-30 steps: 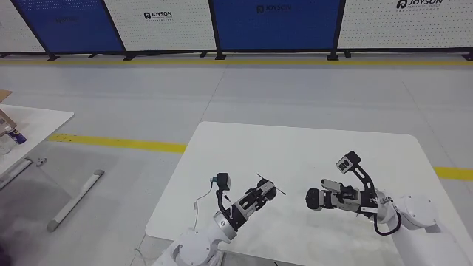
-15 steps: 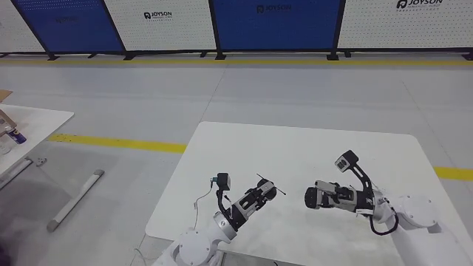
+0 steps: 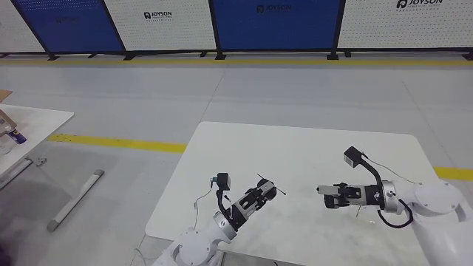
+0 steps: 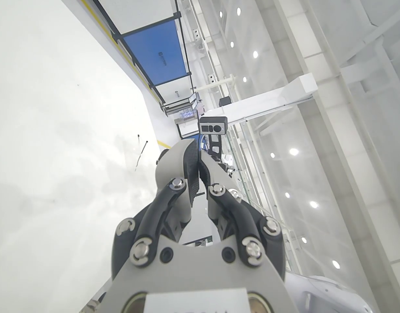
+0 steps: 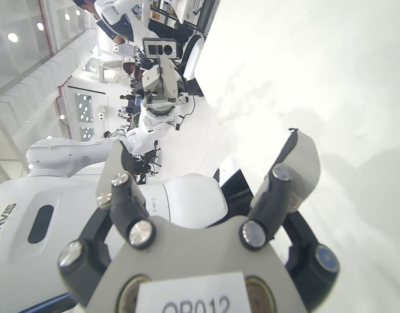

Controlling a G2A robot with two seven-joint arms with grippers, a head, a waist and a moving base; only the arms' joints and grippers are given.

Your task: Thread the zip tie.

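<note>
**Q:** Where is the zip tie [image 3: 261, 178]?

**A:** It is a thin black strip seen against the white table [image 3: 310, 144], near the table's front left part. It runs slantwise at the tips of the left gripper [image 3: 267, 187].

**Q:** How do the left gripper's fingers stand?

**A:** In the left wrist view the two ribbed pads are pressed flat together. The strip shows between them, sticking out past them. It is pinched between them.

**Q:** And the right gripper [image 5: 208, 143]?

**A:** Its fingers are spread wide with nothing between them. It is held over the front right part of the table, pointing toward the left gripper and well apart from it and from the zip tie.
</note>
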